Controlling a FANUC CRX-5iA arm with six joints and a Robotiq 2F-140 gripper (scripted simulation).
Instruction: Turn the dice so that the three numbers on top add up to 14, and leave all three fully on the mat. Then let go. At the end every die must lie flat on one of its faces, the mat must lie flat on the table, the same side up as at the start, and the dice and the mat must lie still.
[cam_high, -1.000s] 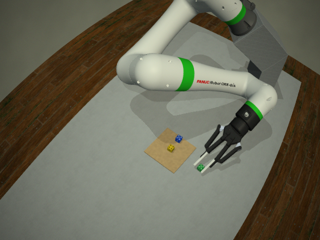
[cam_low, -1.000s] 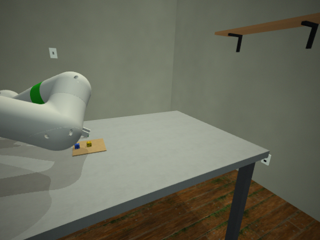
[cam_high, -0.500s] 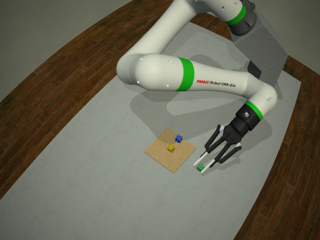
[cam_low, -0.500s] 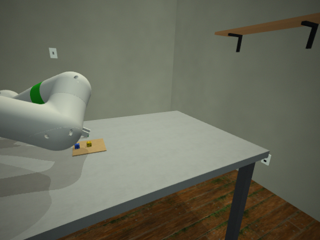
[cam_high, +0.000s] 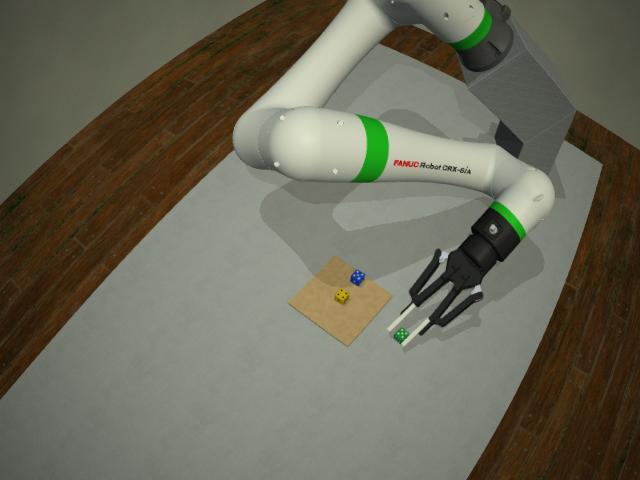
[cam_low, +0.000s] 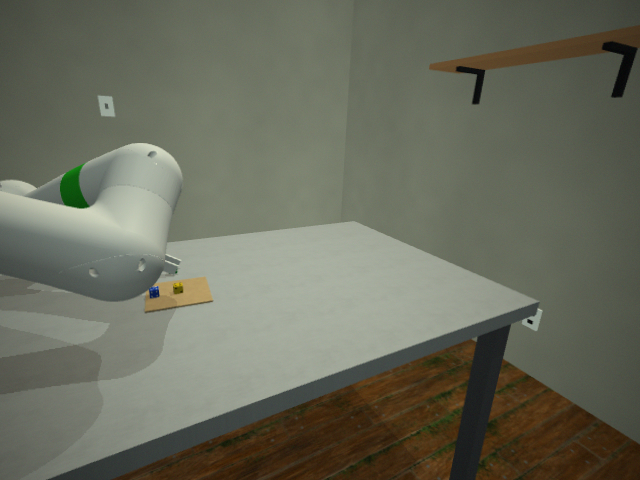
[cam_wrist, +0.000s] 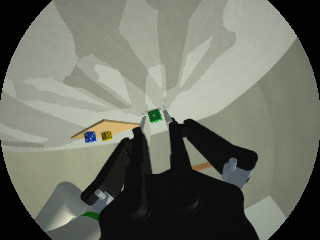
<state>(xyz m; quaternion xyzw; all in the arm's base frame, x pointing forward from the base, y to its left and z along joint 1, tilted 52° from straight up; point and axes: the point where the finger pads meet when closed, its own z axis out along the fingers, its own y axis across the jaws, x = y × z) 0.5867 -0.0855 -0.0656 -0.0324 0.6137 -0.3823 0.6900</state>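
The tan mat (cam_high: 347, 330) (cam_low: 199, 297) (cam_wrist: 105, 125) lies flat on the table. A yellow die (cam_high: 341, 296) (cam_low: 177, 288) (cam_wrist: 106, 135) sits near its middle, its top apparently a four. A blue die (cam_high: 357, 277) (cam_low: 154, 292) (cam_wrist: 90, 136) sits near the mat's edge, its top apparently a five. A green die (cam_high: 401, 335) (cam_wrist: 155, 116) is off the mat, on the table, its top apparently a five; one pip shows towards the wrist camera. My gripper (cam_high: 397, 336) (cam_wrist: 156, 119) is partly open, tilted low, with its fingertips on either side of the green die, not clamped on it.
The grey table (cam_high: 206, 335) (cam_low: 310, 310) carries the mat. The arm's forearm (cam_high: 434, 160) passes above the table behind the mat, and its shadow falls across the mat's back corner. A wooden shelf (cam_low: 537, 51) is on the wall.
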